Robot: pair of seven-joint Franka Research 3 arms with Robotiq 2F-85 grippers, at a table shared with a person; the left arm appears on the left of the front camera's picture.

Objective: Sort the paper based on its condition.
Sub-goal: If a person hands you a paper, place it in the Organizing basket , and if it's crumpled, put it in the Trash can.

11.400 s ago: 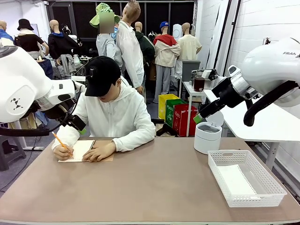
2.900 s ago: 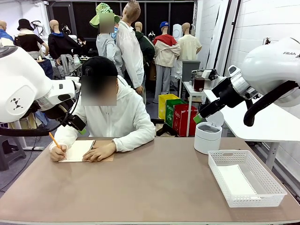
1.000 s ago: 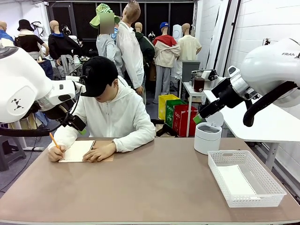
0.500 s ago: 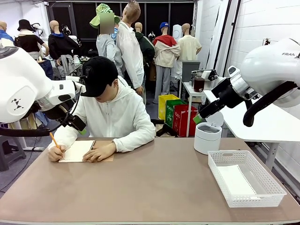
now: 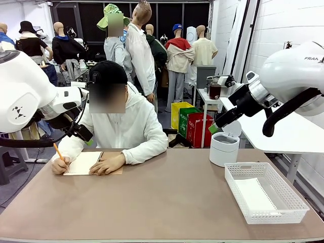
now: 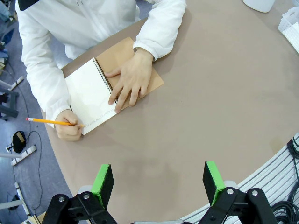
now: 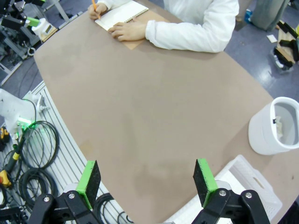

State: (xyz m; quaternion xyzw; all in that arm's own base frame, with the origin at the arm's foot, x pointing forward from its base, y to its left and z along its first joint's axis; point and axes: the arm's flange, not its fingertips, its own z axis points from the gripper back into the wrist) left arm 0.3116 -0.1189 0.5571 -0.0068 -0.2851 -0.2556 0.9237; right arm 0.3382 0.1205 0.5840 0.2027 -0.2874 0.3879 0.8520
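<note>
No loose sheet of paper lies on the table; the paper is in the white basket. At the far left a person writes with an orange pencil (image 6: pixel 51 122) on the open page of a spiral notebook (image 5: pixel 83 163) (image 6: pixel 91 95) (image 7: pixel 122 13), the other hand flat on it. My left gripper (image 6: pixel 159 184) hangs open high above the table's left side, and in the front view it (image 5: pixel 81 132) is level with the person's lower chest. My right gripper (image 7: pixel 147 182) is open too, held high over the right side (image 5: pixel 215 127), above the bin.
A white round bin (image 5: pixel 224 148) (image 7: pixel 274 126) stands at the far right. In front of it sits a white lattice basket (image 5: pixel 266 191) (image 7: pixel 243 179); a white sheet of paper lies in it. The brown table (image 5: pixel 162 202) is bare in the middle.
Both arms are still. The person has lifted the head a little; the pencil hand and the notebook stay where they were.
</note>
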